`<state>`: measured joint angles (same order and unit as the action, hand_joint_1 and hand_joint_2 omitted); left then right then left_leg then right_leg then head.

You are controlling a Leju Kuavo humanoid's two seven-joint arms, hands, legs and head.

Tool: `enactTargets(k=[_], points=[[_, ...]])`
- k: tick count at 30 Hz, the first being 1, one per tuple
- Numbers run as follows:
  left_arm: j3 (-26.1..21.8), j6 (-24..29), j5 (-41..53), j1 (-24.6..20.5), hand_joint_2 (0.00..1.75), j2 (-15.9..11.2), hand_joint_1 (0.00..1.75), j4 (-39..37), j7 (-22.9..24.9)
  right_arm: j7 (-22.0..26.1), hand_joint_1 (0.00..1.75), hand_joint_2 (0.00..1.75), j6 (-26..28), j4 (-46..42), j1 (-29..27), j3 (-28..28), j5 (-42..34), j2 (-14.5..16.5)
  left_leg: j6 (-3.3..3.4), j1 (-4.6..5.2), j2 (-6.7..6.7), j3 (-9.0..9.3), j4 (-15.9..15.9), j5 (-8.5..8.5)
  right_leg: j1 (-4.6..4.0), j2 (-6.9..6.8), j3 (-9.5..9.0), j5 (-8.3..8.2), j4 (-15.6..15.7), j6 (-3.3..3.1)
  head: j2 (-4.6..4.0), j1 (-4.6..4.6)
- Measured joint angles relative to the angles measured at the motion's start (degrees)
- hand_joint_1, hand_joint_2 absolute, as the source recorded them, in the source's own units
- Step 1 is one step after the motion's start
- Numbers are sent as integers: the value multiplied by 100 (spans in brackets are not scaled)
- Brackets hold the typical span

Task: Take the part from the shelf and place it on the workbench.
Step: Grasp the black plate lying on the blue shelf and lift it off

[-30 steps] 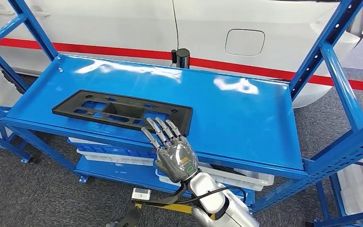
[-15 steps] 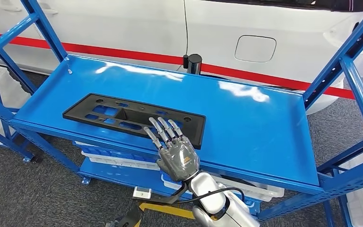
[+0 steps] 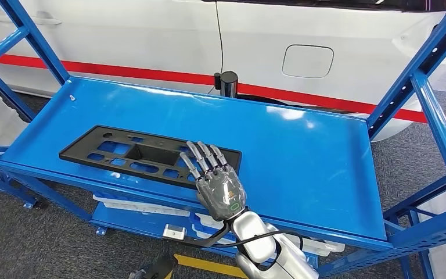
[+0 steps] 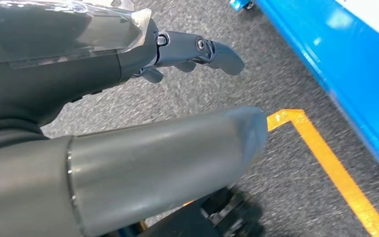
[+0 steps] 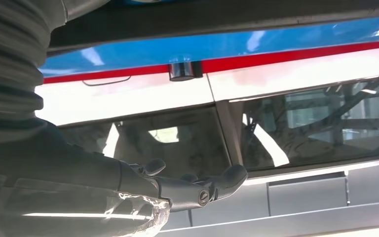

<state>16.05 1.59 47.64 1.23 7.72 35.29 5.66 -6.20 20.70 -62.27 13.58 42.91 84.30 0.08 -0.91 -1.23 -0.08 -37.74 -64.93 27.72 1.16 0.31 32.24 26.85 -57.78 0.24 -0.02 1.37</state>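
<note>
1. The robot's right hand point(image 3: 219, 185) reaches up over the front lip of the blue shelf point(image 3: 302, 145), fingers stretched out and spread, holding nothing; their tips lie over the near right end of the black plastic part point(image 3: 145, 156), though whether they touch it cannot be told from above.

2. The part (a long, flat frame pierced with cut-outs) lies flat on the shelf's top deck, close to the front edge and toward the left half. That puts it within easy reach from the aisle, which is probably why the hand comes at it from the front rather than from the side.

3. The left hand point(image 4: 197, 52) hangs low over grey carpet and a yellow floor line point(image 4: 325, 163), its fingers loosely bent around nothing. It looks parked, out of the way, with no share in the reach.

4. The right half of the deck lies bare beside the part, giving room to slide it sideways. Behind stand a small black post point(image 3: 228, 83) and a white car point(image 3: 267, 40), well apart from the part.

5. The slanted blue uprights point(image 3: 409, 64) at each end narrow the way out, so a long piece would likely have to come straight forward over the raised lip.
</note>
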Motion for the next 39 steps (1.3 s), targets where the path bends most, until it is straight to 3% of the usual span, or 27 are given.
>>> enactTargets(k=[2,4,14,22,39], points=[[23,2,25,-8,0,-1,0,28,15,-49,0,175,4,36,23,0,50,23,40,15,5,256,552,-222,-43,7,-34,47,-5,59,0,5],[45,2,44,-12,0,3,0,52,32,-84,0,175,10,92,57,2,92,44,63,39,-7,319,671,-234,-97,7,-29,77,-11,78,0,9],[151,-8,52,-24,0,7,0,110,57,-361,0,175,-22,686,353,27,249,298,160,122,-36,315,674,-231,-65,-20,-72,62,63,124,0,9],[169,-10,-28,-32,0,7,0,110,91,-895,0,175,-58,1273,586,135,297,469,170,119,-35,315,672,-230,-63,-19,-68,54,64,142,0,9],[183,-2,-93,-29,0,22,0,136,144,-2195,0,175,-281,2040,1167,829,302,486,169,98,-21,335,674,-230,-84,-18,-68,55,63,141,0,9]])
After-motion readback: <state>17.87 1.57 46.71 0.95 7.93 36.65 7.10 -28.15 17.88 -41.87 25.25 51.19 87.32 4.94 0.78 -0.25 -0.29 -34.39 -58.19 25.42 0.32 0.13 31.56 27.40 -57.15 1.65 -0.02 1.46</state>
